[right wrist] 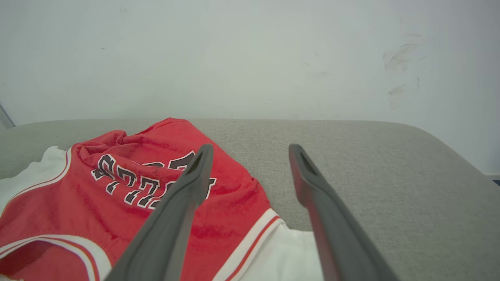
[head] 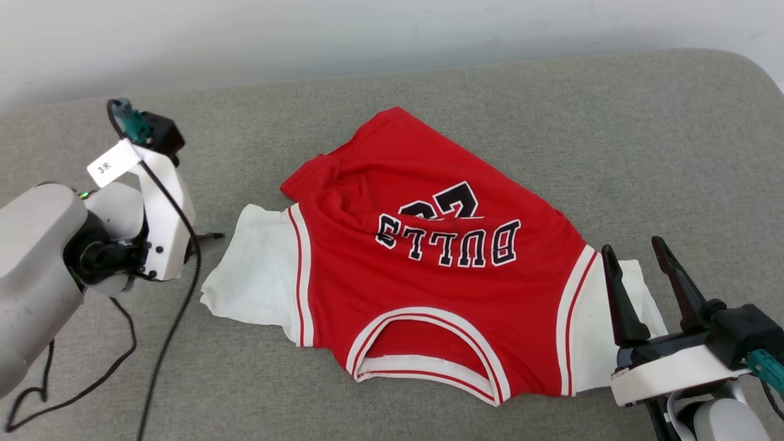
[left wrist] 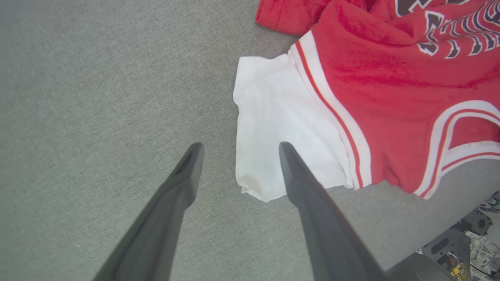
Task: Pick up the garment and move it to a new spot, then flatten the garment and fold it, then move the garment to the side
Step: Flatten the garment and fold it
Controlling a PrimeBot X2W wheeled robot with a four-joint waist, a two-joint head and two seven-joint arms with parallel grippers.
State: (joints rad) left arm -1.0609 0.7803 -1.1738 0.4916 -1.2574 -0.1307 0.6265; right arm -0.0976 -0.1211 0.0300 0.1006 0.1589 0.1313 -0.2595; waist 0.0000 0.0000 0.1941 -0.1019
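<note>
The garment point(head: 429, 257) lies spread on the grey padded surface point(head: 643, 135), lettering side up, with the neck opening toward me and wrinkles near its far left. Its white sleeves stick out left point(head: 257, 275) and right point(head: 606, 343). My left gripper point(left wrist: 239, 149) hangs open just above the outer edge of the left sleeve point(left wrist: 273, 128), holding nothing. In the head view the left wrist hides most of it, and one fingertip point(head: 213, 236) shows beside that sleeve. My right gripper point(head: 632, 248) stands open over the right sleeve, its fingers point(right wrist: 195, 175) pointing toward the wall, with nothing between them.
A white wall point(head: 367, 37) runs behind the surface, whose far right corner point(head: 753, 73) is rounded. A black cable point(head: 165, 343) trails from my left arm across the surface at the lower left. Bare grey fabric surrounds the garment.
</note>
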